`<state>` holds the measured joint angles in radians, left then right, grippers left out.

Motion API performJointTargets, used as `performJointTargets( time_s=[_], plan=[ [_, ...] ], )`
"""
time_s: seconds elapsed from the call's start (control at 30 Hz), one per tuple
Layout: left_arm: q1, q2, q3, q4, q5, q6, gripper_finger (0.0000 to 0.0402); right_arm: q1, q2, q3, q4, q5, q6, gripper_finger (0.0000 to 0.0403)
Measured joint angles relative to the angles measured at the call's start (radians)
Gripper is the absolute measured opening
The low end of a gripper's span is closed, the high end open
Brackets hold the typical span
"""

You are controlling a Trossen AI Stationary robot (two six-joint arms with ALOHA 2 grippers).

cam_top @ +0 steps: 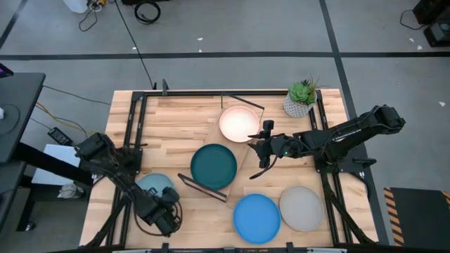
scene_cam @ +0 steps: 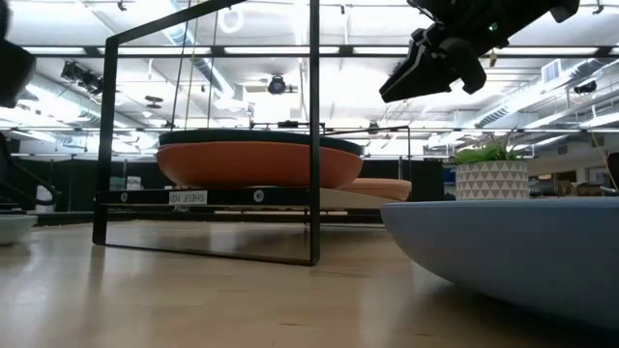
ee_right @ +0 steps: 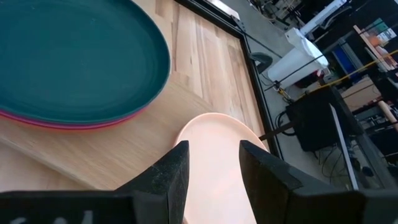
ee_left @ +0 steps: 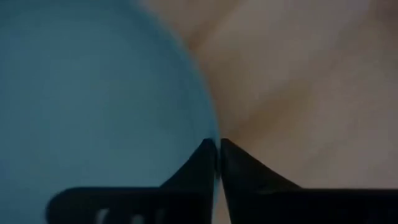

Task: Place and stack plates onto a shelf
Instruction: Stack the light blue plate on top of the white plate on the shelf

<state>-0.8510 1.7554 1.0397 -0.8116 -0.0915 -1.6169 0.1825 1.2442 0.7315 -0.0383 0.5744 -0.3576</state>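
The shelf [cam_top: 242, 165] lies slanted at the table's middle. On it the dark teal plate [cam_top: 214, 166] tops a stack, with the rims of the magenta plate [ee_right: 74, 120] and the orange plate [scene_cam: 256, 164] showing beneath. The cream plate [cam_top: 239, 124] rests on the shelf's far end. My right gripper [cam_top: 259, 156] hovers open above the shelf, its fingers on either side of the cream plate [ee_right: 214, 162] in the right wrist view. My left gripper [cam_top: 166, 202] is at the near left, shut on the pale blue plate [cam_top: 153, 185]. The bright blue plate [cam_top: 256, 218] and grey plate [cam_top: 301, 208] lie on the table, near right. No brown plate shows. My left gripper [ee_left: 218, 144] pinches the pale blue plate's rim [ee_left: 208, 127] between its two fingers, at the plate's near edge. The fingers come from the table's near side. I cannot tell whether the plate is lifted or rests on the table.
A potted plant [cam_top: 301, 98] stands at the far right corner. Black frame rails [cam_top: 133, 126] run along the table's left and right sides. Bare wood [cam_top: 176, 116] lies on the far left. In the low view a plate [scene_cam: 522, 251] sits close in front.
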Motion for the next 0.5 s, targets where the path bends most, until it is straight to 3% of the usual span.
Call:
performJointTargets(
  time_s=[0.1,0.27,0.5],
  plan=[
    [0.033,-0.049,0.002,0.028,0.114,0.082,0.0017,0.0,0.0,0.0,0.0,0.0,0.0,0.0146],
    [0.069,-0.165,0.112,0.039,0.221,0.279,0.0017,0.0,0.0,0.0,-0.001,0.0,0.016,0.0146],
    [0.075,-0.318,0.338,0.126,0.211,0.569,0.0017,0.0,0.0,0.0,-0.015,0.0,0.051,0.0146]
  ],
)
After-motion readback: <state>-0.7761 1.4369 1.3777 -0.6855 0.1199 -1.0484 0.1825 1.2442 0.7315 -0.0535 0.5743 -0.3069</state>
